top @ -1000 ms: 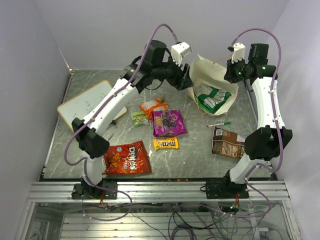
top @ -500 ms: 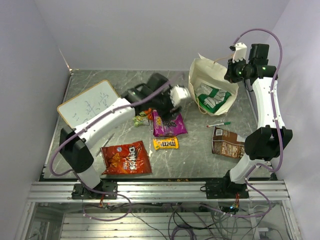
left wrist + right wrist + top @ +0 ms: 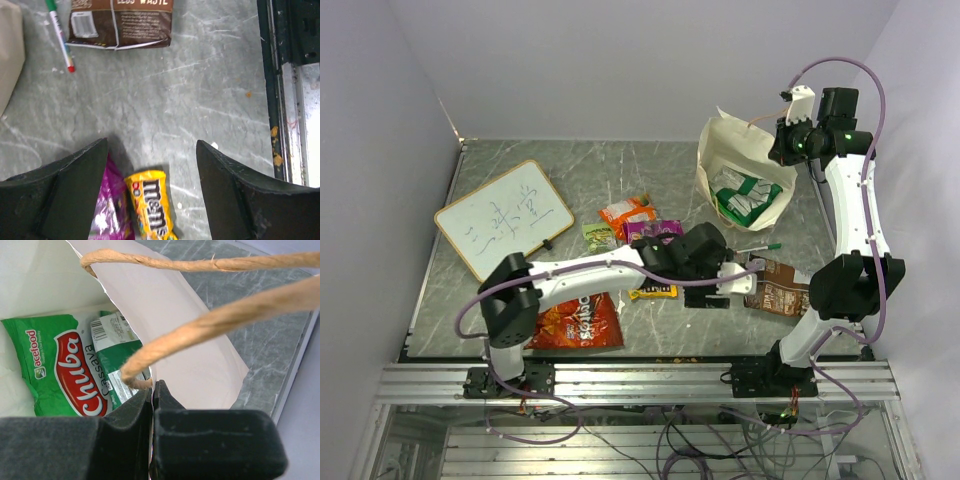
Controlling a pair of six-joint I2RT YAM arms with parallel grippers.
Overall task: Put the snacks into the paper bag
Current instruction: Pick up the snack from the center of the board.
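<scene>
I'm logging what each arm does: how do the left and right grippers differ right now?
The left gripper is open, jaws wide apart; the right gripper is shut on the paper bag at its rim. The left points down at the table over the M&M's packet, holding nothing; the right is up at the bag's mouth. Both are black.

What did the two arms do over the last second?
The left arm swung from the paper bag toward the near edge; the left fingers, open, now hang over the yellow candy packet. The right fingers stay clamped on the bag's rim. The snacks lie unmoved.
</scene>
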